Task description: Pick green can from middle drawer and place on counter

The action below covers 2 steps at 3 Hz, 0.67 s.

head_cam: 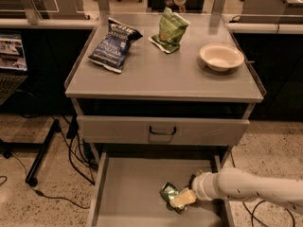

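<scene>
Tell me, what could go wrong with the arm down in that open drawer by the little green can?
1. The tool is at the green can, which lies askew on the middle drawer floor; it might slip or roll away.
2. Coming up, the can could knock the closed drawer front or the counter edge overhead.
3. Setting it down near the white bowl risks bumping it.

Glossy metal green can (166, 192); matt grey metal middle drawer (128, 193), counter (161, 77); crinkled shiny blue bag (112, 44), green bag (170, 28); smooth pale plastic gripper (181, 199) at can, in drawer.
</scene>
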Available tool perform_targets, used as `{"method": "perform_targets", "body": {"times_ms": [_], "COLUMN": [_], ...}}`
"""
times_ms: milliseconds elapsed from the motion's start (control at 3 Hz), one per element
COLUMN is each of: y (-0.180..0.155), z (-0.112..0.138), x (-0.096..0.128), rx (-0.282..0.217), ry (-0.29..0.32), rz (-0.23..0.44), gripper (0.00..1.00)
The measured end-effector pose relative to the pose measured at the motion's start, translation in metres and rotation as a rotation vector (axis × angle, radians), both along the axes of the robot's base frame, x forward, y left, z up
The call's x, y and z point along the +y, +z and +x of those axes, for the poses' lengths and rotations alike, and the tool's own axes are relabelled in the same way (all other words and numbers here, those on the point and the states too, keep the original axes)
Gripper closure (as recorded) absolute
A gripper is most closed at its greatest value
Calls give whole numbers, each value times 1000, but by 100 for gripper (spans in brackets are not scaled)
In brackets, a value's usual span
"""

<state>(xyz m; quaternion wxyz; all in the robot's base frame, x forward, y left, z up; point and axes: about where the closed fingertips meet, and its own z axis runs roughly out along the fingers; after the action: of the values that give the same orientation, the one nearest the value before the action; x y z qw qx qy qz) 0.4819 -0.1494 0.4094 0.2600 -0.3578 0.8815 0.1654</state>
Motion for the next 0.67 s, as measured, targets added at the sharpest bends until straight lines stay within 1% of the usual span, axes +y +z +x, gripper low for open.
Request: {"method": "perform_targets", "body": {"times_ms": [667], "y": [-37], "z": [-8], "x": [11], "rx": [54], "ry": [-82], "rz": [70], "gripper": [0]}}
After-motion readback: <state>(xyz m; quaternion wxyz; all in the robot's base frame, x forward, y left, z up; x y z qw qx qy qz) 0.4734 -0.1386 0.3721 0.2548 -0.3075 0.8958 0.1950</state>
